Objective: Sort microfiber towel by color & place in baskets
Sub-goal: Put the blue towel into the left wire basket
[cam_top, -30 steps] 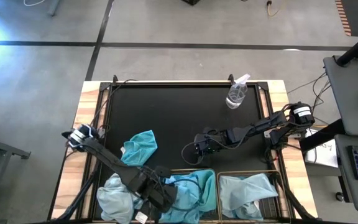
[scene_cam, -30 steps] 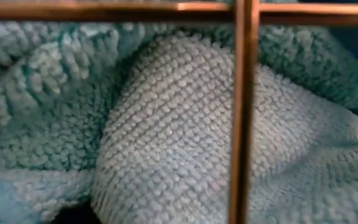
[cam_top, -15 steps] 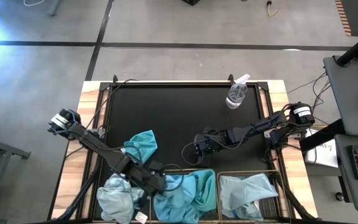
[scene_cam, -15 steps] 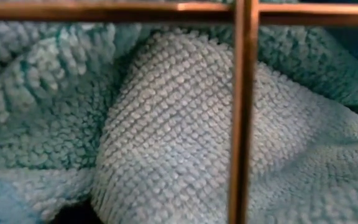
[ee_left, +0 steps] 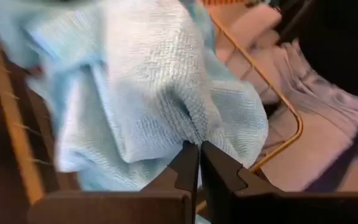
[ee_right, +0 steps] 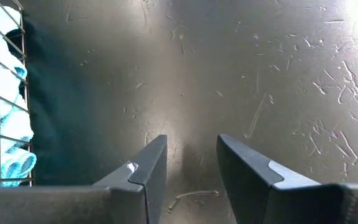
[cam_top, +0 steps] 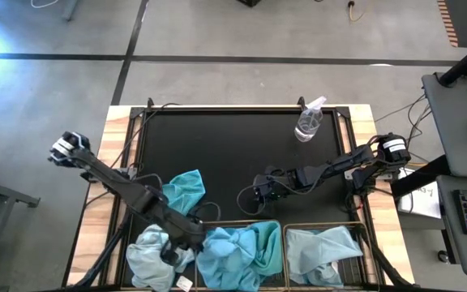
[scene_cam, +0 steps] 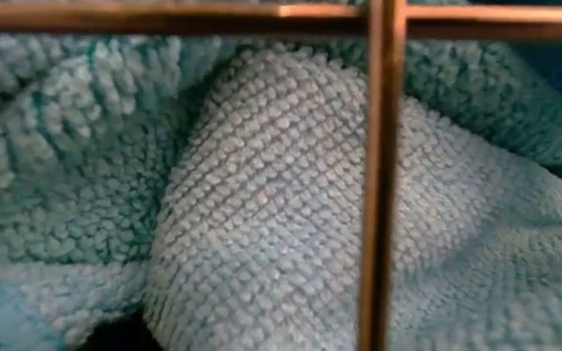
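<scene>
The left claw (cam_top: 173,246) sits low at the near edge of the surface (cam_top: 233,154), clenched on a fold of a pale grey-blue towel (cam_top: 148,255); in the left wrist view its fingers (ee_left: 188,165) meet with the cloth pinched between the tips, and the rest of the towel bunches loosely beyond them. That towel lies in the left basket (cam_top: 246,221), so the grip looks meant for lifting it across to the right basket (cam_top: 363,235), which already holds a pale towel (cam_top: 321,247). The middle basket is heaped with turquoise cloth (cam_top: 237,253), some of it spilling over the rim, and the low view shows a pale, tightly looped towel pressed beside fluffier turquoise pile behind the bronze wire, so the colours may not be fully separated there. One more turquoise towel (cam_top: 181,191) lies crumpled on the dark surface, just behind the left arm, not yet sorted. The right claw (cam_top: 254,195) waits near the middle of the surface with its fingers spread and nothing between them, pointing at bare mat, close to the baskets' far rim. A clear spray bottle (cam_top: 308,122) stands well apart toward the back.
</scene>
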Motion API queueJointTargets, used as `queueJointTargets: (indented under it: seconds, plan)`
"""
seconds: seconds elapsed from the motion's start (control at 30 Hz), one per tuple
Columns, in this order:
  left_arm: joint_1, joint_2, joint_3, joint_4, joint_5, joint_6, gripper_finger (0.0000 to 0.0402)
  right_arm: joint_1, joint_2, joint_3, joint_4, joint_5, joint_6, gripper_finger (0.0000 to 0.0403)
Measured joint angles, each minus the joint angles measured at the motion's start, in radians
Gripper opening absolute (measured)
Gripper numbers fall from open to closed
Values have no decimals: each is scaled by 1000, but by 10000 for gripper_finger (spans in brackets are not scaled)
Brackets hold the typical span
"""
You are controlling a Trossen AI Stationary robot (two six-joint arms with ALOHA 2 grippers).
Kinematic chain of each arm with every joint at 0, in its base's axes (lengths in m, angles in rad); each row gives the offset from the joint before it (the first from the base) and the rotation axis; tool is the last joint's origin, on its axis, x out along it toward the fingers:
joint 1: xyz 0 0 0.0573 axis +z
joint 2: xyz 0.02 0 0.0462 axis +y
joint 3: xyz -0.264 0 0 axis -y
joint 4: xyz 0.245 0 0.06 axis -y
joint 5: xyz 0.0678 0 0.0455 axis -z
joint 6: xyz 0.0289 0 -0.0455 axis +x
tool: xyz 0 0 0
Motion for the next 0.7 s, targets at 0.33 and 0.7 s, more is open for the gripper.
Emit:
queueJointTargets:
  seconds: [0.33,0.7]
  plan:
    - [0,-229,-101,-100,-199,-75,0,0,0,0,0,0,-4,134]
    - [-1,-161,-268,483,46,-65,0,0,0,0,0,0,-10,134]
